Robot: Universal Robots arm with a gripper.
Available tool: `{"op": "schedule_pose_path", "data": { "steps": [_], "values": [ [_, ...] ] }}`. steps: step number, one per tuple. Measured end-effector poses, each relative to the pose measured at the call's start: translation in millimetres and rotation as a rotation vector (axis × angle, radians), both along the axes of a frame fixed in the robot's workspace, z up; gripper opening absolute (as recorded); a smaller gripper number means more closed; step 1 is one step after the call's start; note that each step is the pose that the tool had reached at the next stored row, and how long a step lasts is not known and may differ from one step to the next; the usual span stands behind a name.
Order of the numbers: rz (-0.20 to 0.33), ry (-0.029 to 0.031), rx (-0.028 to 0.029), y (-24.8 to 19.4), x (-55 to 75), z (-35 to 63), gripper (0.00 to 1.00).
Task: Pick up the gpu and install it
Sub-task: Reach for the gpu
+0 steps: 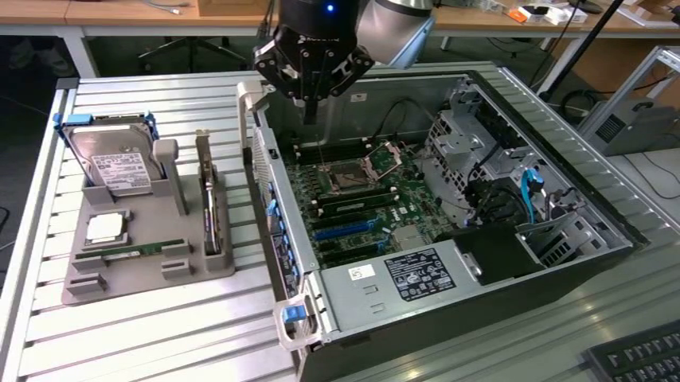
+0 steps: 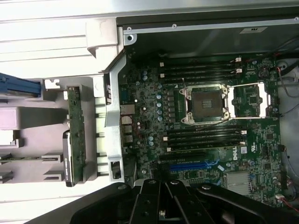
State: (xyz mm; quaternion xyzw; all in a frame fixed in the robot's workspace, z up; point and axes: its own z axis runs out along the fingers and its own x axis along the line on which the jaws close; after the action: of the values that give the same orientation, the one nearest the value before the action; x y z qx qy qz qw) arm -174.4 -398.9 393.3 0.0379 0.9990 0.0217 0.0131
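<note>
Gripper (image 2: 161,193) is squeezed shut and empty, over the computer case (image 1: 425,318). The gpu (image 2: 74,130) stands off to its side. Going down here could poke the green board (image 2: 149,116) below.

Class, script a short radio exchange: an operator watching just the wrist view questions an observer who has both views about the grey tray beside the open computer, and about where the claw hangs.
Operator: I see the graphics card standing on edge beside the computer case. What else is with it?
Observer: A hard drive with a white label stands in the tray, at the exterior view's left of the card.
Operator: How does the claw sit over the case?
Observer: Shut and empty, it points straight down, with clear air between it and the motherboard.
</note>
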Motion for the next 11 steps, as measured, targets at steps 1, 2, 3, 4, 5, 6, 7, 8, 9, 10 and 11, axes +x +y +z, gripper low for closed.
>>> {"op": "schedule_pose_path", "data": {
  "steps": [1, 2, 3, 4, 5, 6, 7, 8, 9, 10, 11],
  "values": [
    [0.000, 0.0000, 0.0000, 0.0, -0.5, 0.0, 0.11],
    [0.000, 0.0001, 0.0000, 0.0, -1.1, 0.0, 0.11],
    [0.000, 0.0000, 0.0000, 0.0, -1.6, 0.0, 0.11],
    [0.000, 0.0001, -0.0001, 0.0, -2.4, 0.0, 0.11],
    [0.000, 0.0000, 0.0000, 0.0, -3.0, 0.0, 0.11],
    [0.000, 0.0000, 0.0000, 0.0, -3.5, 0.0, 0.11],
    [0.000, 0.0001, 0.0000, 0.0, -4.4, 0.0, 0.11],
    [0.000, 0.0000, 0.0000, 0.0, -5.1, 0.0, 0.11],
    [0.000, 0.0000, 0.0000, 0.0, -5.8, 0.0, 0.11],
    [0.000, 0.0001, -0.0001, 0.0, -6.8, 0.0, 0.11],
    [0.000, 0.0000, 0.0000, 0.0, -7.4, 0.0, 0.11]
  ]
}}
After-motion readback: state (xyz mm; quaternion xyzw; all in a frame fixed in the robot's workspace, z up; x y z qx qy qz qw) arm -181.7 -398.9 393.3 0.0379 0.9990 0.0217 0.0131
